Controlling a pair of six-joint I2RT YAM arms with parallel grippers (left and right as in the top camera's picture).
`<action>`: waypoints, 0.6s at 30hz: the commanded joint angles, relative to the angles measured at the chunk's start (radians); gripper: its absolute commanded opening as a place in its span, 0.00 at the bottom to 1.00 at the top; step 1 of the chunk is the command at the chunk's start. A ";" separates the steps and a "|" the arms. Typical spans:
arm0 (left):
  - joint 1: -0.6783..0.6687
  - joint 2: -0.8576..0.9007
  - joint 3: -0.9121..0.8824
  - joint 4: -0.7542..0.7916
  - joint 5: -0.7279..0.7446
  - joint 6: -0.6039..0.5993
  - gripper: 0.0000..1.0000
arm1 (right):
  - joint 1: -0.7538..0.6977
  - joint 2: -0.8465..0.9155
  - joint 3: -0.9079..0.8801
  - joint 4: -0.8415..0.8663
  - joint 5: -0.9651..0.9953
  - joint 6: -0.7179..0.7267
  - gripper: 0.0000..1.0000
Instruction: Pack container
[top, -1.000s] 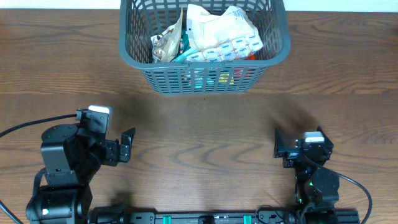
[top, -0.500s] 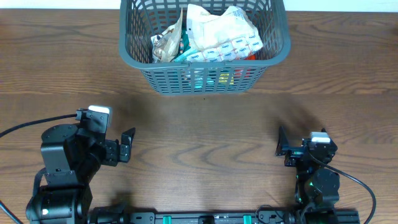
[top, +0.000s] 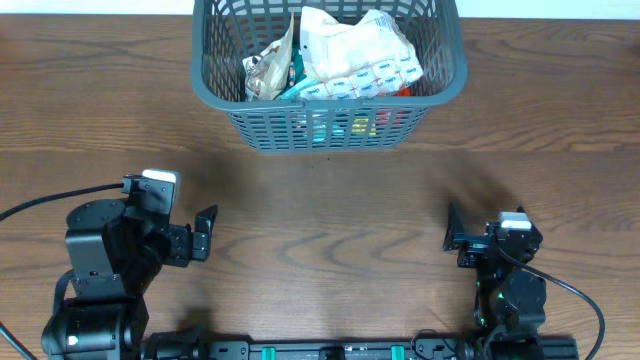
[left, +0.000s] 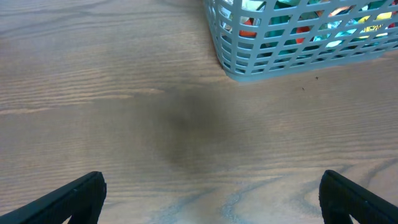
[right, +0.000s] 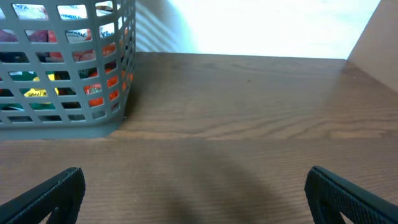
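Note:
The container (top: 450, 75), a large dark grey slotted basket, stands at the back middle of the table. It holds several packets, with a white blister pack (top: 360, 55) on top. Coloured items show through its lattice walls in the left wrist view (left: 292, 43) and the right wrist view (right: 68, 81). My left gripper (top: 205, 234) is open and empty, raised at the front left, well short of the container. My right gripper (top: 452, 232) is open and empty at the front right. Only bare wood lies between each pair of fingers (left: 211, 199) (right: 193, 193).
The wooden table (top: 330, 200) stretches between the container and both arms. A black cable (top: 50, 200) runs from the left arm off the left edge. A pale wall or board stands beyond the table's far edge in the right wrist view (right: 273, 28).
The right arm shifted slightly to the right about a second ago. The left arm and the container have not moved.

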 joint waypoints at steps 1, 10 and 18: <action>0.004 -0.001 0.003 0.001 0.009 -0.001 0.99 | -0.013 -0.009 -0.005 0.003 0.010 0.018 0.99; -0.034 -0.193 -0.059 -0.027 -0.013 0.068 0.99 | -0.013 -0.009 -0.005 0.003 0.010 0.018 0.99; -0.081 -0.452 -0.325 0.179 -0.108 0.070 0.99 | -0.014 -0.009 -0.005 0.003 0.010 0.018 0.99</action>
